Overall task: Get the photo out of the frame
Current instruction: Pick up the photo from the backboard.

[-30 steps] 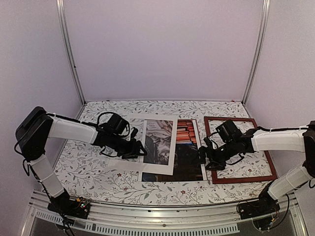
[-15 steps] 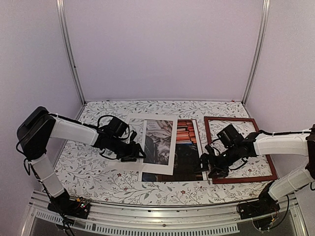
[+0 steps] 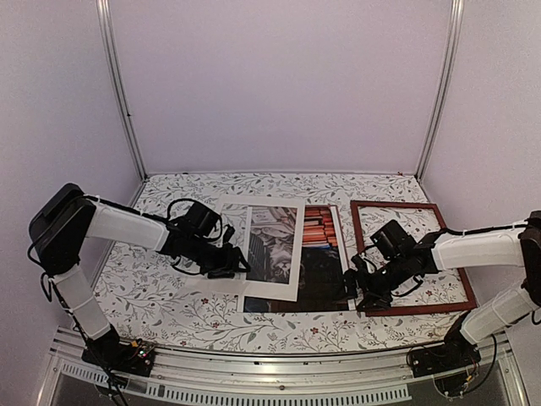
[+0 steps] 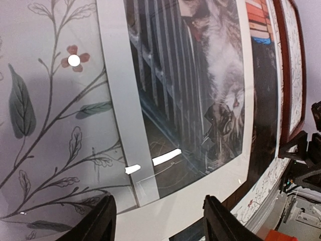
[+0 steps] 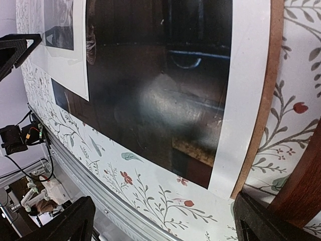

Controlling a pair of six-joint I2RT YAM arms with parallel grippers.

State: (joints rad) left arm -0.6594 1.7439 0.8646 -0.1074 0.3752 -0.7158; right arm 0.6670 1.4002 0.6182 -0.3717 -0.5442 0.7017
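Over the floral-clothed desk (image 3: pixel 169 313), the left gripper's (image 3: pixel 240 264) jaws stood apart above a white-bordered clear sheet (image 3: pixel 262 201), and the right gripper's (image 3: pixel 353 286) jaws gaped wide over the white-bordered cat-and-red-books photo print (image 3: pixel 321 262), which lay outside the thin reddish-brown wooden frame (image 3: pixel 393 204), just to its left.

Your left arm (image 3: pixel 127 227) and right arm (image 3: pixel 478 247): white shells between black joints. Black cables loop just behind the left claw (image 3: pixel 240 267) and right claw (image 3: pixel 352 291); black angular fingers (image 5: pixel 67 222) project ahead.
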